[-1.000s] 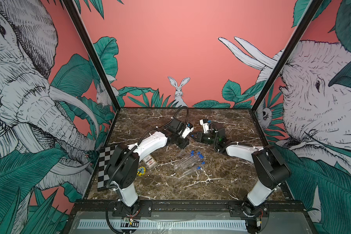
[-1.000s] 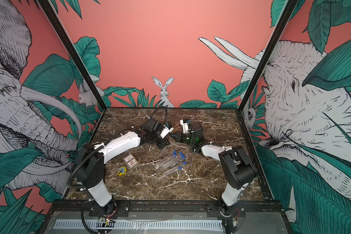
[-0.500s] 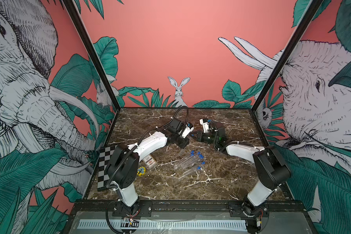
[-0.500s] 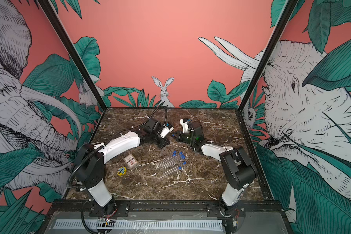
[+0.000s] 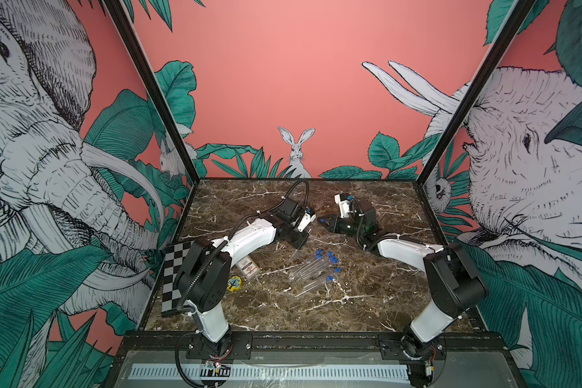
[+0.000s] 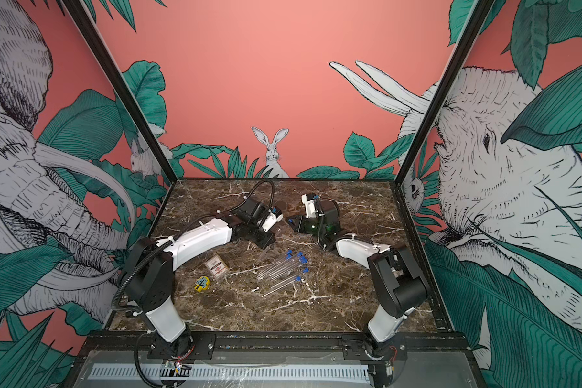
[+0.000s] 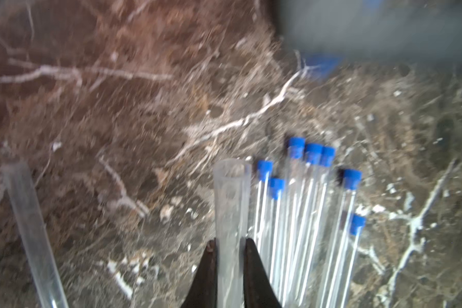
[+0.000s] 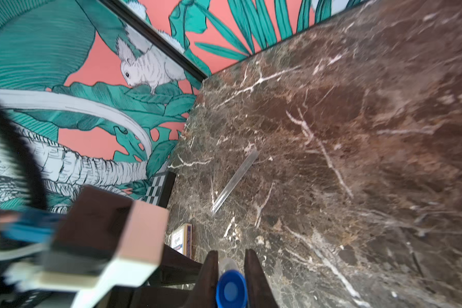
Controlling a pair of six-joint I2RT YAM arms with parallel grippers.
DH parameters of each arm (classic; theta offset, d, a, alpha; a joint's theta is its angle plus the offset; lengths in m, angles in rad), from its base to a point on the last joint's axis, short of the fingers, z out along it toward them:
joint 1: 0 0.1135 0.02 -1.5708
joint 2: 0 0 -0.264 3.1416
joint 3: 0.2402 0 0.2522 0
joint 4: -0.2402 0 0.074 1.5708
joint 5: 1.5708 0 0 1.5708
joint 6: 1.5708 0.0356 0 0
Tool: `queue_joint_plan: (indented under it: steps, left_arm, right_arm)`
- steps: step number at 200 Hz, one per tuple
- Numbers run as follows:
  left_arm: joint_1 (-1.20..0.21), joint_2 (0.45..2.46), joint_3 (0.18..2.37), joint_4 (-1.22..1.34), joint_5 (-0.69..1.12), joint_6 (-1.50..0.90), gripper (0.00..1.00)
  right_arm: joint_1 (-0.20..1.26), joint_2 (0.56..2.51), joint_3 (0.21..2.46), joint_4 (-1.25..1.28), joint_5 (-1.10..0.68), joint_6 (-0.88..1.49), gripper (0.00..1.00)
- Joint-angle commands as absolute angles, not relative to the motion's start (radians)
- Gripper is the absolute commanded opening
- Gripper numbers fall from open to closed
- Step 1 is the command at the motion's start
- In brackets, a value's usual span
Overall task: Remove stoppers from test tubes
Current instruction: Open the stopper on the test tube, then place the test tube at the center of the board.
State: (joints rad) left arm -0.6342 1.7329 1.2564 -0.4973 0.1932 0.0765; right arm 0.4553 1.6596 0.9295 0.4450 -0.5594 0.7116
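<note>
The top left view shows the marble table (image 5: 316, 312) with a checkerboard panel (image 5: 172, 272) at its left edge, close to the left arm's base. A little farther in lie a small yellow piece (image 5: 234, 283) and a flat clear card case (image 5: 247, 267), near each other. Past them, mid-table, the test tubes (image 5: 311, 270) lie in a loose bunch. I count seven, and all are plugged. The stoppers (image 5: 331, 259) sit at the ends turned toward the far right.

Just beyond the bunch the left gripper (image 5: 297, 236) hangs low. In the left wrist view its fingers are pinched on an open tube (image 7: 231, 202) with nothing in its mouth, held above the bunch. An unplugged tube (image 7: 30, 226) lies on the marble, off to one side and well apart from the bunch.

Farther back, the right gripper (image 5: 324, 221) faces the left one with a gap between them. In the right wrist view its fingers are pressed on a single blue stopper (image 8: 231, 290). Behind everything stands the pink jungle wall (image 5: 299, 84).
</note>
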Motion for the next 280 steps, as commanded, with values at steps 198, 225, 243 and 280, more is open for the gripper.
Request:
queue_joint_plan:
  steps: [198, 225, 243, 280]
  left_arm:
    - [-0.526, 2.187, 1.847, -0.907, -0.15, 0.047, 0.04]
    - [-0.526, 2.236, 1.89, -0.932, -0.167, 0.046, 0.05]
    - [-0.525, 2.254, 1.892, -0.934, -0.175, 0.045, 0.07]
    - [-0.523, 2.272, 1.885, -0.918, -0.167, 0.034, 0.12]
  right_arm:
    - [0.419, 1.524, 0.967, 0.061, -0.36, 0.486, 0.15]
    - [0.406, 1.523, 0.967, 0.039, -0.346, 0.474, 0.15]
    - [0.395, 1.519, 0.962, 0.032, -0.345, 0.472, 0.15]
    - [0.376, 1.511, 0.963, 0.017, -0.342, 0.466, 0.15]
